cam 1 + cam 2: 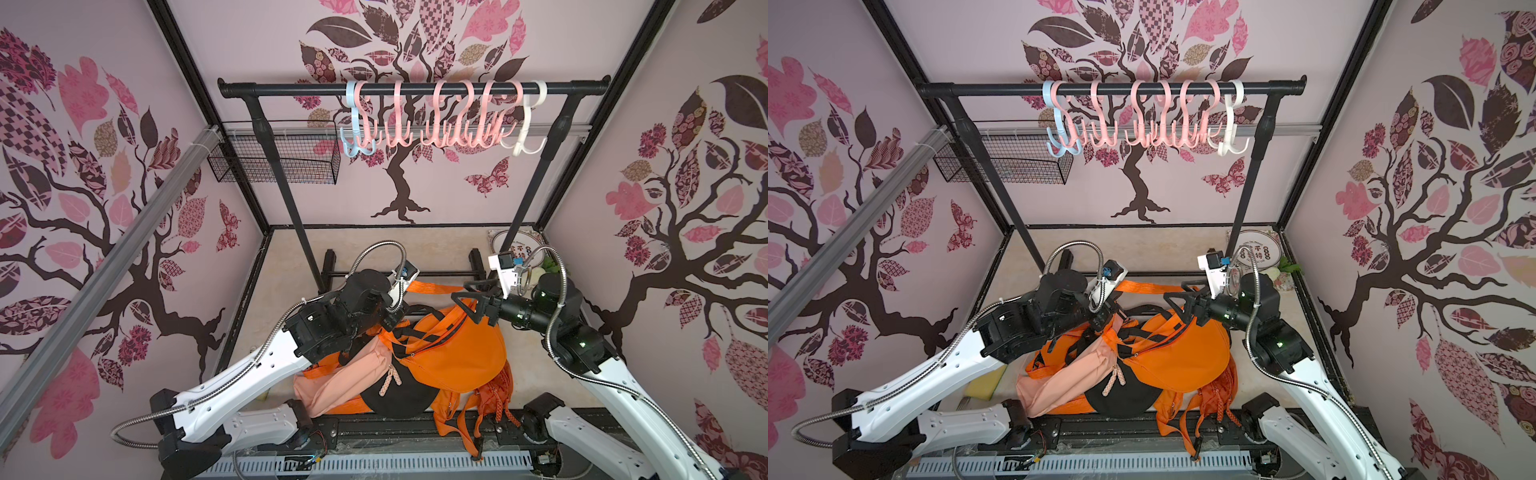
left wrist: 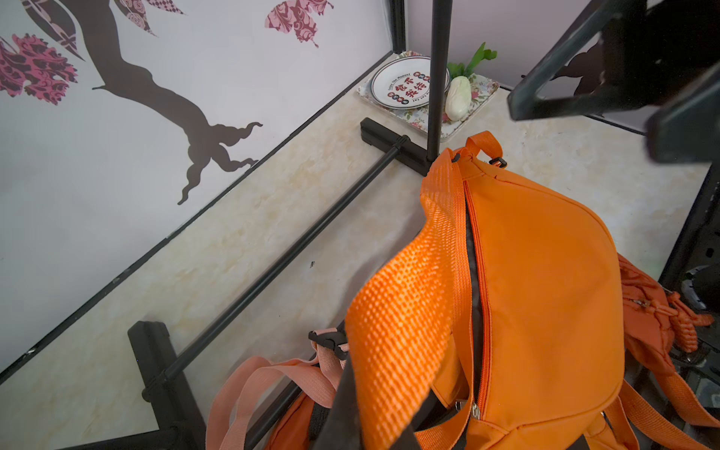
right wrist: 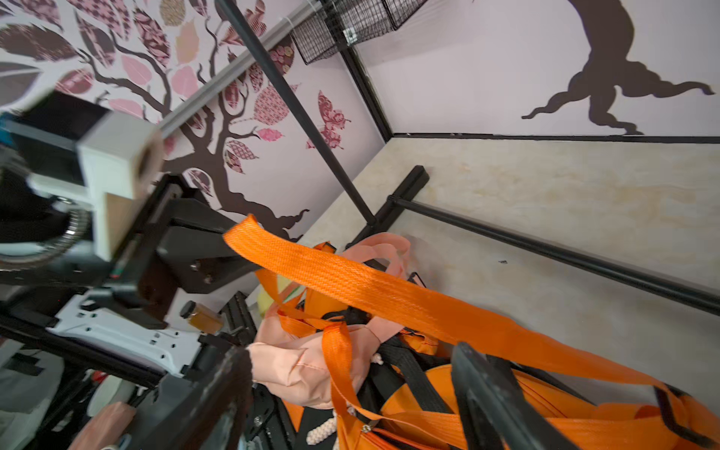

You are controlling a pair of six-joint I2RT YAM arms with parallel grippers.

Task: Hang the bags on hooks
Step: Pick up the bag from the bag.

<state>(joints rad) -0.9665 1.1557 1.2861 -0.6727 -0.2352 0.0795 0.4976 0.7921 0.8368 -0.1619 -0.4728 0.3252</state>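
The orange bag (image 1: 453, 357) (image 1: 1179, 353) (image 2: 545, 292) lies on top of a pile of bags on the table. Its wide orange strap (image 1: 432, 288) (image 1: 1146, 286) (image 3: 389, 296) is pulled up and stretched level between the two arms. My left gripper (image 1: 402, 290) (image 1: 1115, 289) (image 2: 374, 428) is shut on that strap. My right gripper (image 1: 459, 291) (image 1: 1174, 291) (image 3: 350, 370) stands open at the strap's other end, above the bag, gripping nothing. Several pink, blue and white hooks (image 1: 436, 120) (image 1: 1142, 120) hang on the black rail (image 1: 291, 88) high above.
Under the orange bag lie a peach bag (image 1: 345, 382), a black bag (image 1: 399, 395) and an orange backpack (image 1: 490, 399). The rack's posts and base bar (image 1: 436, 274) stand just behind the arms. A wire basket (image 1: 274, 158) hangs at back left; a plate (image 1: 515, 245) sits at back right.
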